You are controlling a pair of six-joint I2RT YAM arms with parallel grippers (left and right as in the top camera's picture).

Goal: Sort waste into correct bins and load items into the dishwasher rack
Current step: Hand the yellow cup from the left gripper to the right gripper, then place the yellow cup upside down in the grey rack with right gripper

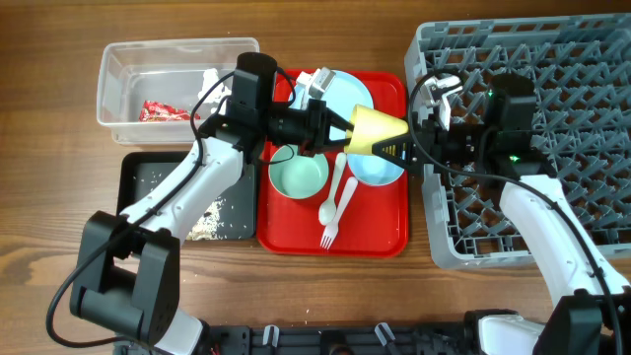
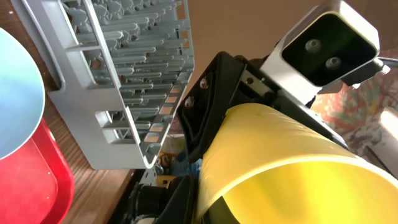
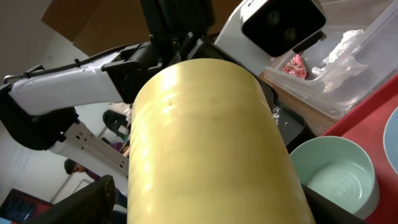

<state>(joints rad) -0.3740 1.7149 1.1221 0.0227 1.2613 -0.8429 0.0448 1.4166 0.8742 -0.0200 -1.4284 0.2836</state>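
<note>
Below, on the red tray [image 1: 380,235], lie a green bowl [image 1: 298,177], a blue bowl [image 1: 380,170] and a spoon [image 1: 328,205]. Above the tray the cup [image 1: 380,126] lies sideways, clamped in the left gripper [image 1: 347,128]. The right gripper [image 1: 406,144] straddles its far end, but I cannot tell if it grips.

yellow cup [image 3: 205,143]: cut off at bottom edge | blue plate [image 1: 347,83]: partly covered (most shows)

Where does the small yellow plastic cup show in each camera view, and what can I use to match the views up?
Overhead: the small yellow plastic cup is at centre, between the two arms, above the flat red tray.
Left wrist: the cup fills the lower right; the tray is at lower left.
Right wrist: the cup fills the centre; the tray is at the right edge.
Shared landmark: the red tray.
</note>
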